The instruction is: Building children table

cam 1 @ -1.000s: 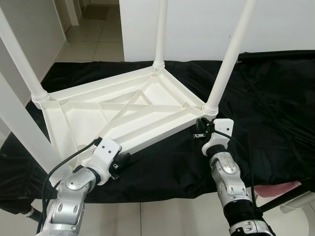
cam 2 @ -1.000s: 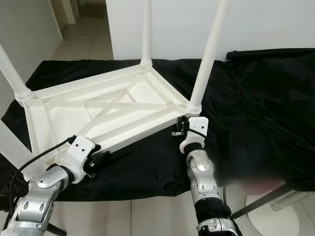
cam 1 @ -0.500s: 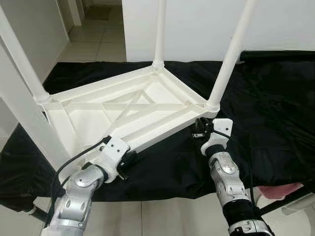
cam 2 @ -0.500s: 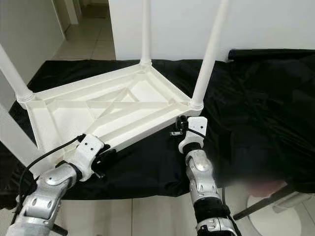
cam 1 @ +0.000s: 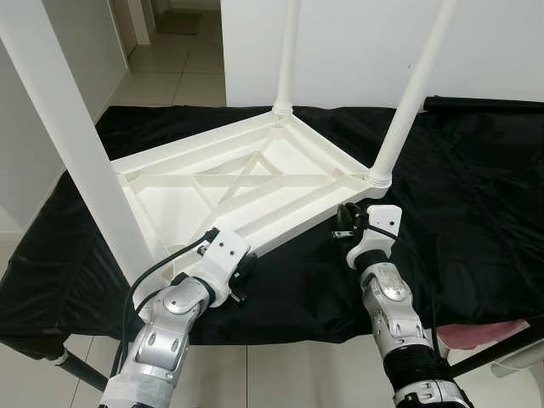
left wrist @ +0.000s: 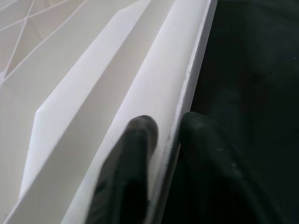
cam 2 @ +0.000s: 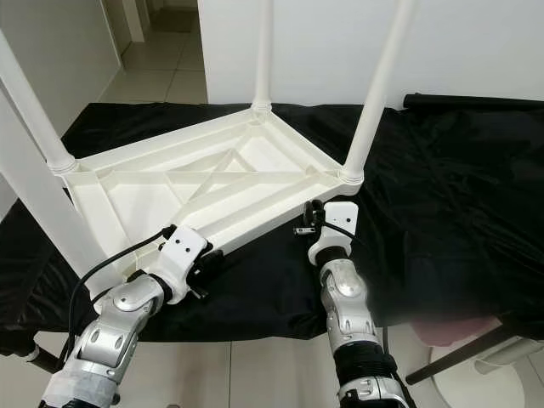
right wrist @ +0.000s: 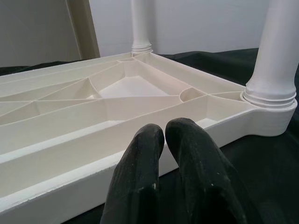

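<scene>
1. The table lies upside down on a black cloth, legs pointing up. Judged reason: with the top flat on the cloth, the leg sockets face upward and each leg can be pushed in from above.

2. The cloth covers a low platform. It probably protects the tabletop's face from scratches.

3. The left gripper is at the table's near edge. In the left wrist view one black finger lies on the inner side of the rim and the other on the outer side over the cloth, so the fingers straddle the thin rim at a narrow spacing. They appear to pinch it; firm contact cannot be confirmed.

4. The right gripper is just beside the near right corner, below the leg seated there. Its two fingers are pressed together with nothing between them, tips at or against the outer wall of the frame. Judged purpose: bracing or nudging the frame, not grasping it.

5. Appearance of the table: white plastic, rectangular, underside ribbed with crossing diagonal braces and a raised rim all round. Round legs stand at the corners, each with a ringed collar at its base. One leg at the near left looms large beside the camera.

6. Judgement: all four legs appear seated, so assembly looks nearly complete; the table is not yet turned upright.
</scene>
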Available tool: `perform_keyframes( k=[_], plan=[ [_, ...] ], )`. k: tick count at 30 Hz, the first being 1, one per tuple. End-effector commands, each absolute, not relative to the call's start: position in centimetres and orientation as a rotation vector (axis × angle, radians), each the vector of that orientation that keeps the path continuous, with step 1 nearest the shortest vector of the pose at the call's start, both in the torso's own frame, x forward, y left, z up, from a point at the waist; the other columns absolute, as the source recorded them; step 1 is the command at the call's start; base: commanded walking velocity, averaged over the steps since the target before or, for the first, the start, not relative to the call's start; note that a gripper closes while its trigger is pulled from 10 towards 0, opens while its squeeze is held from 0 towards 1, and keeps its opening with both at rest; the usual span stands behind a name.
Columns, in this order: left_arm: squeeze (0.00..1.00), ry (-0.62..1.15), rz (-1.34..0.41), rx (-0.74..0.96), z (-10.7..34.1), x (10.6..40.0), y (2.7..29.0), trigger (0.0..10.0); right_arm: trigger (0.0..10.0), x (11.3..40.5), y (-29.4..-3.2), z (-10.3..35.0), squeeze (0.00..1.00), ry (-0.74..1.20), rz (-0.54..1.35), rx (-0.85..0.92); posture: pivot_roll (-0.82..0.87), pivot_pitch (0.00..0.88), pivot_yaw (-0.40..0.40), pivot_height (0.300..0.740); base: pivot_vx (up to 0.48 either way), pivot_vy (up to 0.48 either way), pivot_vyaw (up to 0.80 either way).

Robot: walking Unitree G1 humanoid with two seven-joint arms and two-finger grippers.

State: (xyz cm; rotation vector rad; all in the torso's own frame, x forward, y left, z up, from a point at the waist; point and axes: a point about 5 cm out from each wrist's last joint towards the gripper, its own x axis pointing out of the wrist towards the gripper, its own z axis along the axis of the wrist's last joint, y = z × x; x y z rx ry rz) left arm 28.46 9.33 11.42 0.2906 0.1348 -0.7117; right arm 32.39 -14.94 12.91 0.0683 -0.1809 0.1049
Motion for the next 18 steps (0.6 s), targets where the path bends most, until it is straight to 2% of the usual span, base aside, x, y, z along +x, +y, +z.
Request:
perform_keyframes(
  k=[1,4,7,8,18],
  plan=[
    [1.0,0.052,-0.81,0.287,12.5,27.8,7.9,10.0,10.0,32.3,-15.0,12.5,0.0,-0.174,0.099,0.066,0.04,0.025,0.006,0.74,0.0,0.0,0.0],
    [1.0,0.024,-0.808,0.256,12.9,27.5,8.0,10.0,10.0,32.4,-14.8,12.5,0.0,-0.173,0.101,0.068,0.04,0.025,0.006,0.74,0.0,0.0,0.0],
    [1.0,-0.078,-0.741,0.258,14.1,27.0,8.4,10.0,10.0,32.4,-14.5,12.5,0.0,-0.173,0.11,0.07,0.06,0.031,0.0,0.74,0.0,0.0,0.0],
    [0.0,-0.094,-0.732,0.245,14.4,26.6,8.6,10.0,10.0,32.4,-14.5,12.5,0.0,-0.171,0.114,0.069,0.06,0.031,0.0,0.74,0.0,0.0,0.0],
    [0.0,-0.09,-0.696,0.205,14.7,24.1,10.3,10.0,10.0,32.5,-14.3,12.4,0.0,-0.165,0.126,0.071,0.07,0.038,-0.005,0.74,0.0,0.0,0.0]
  ],
)
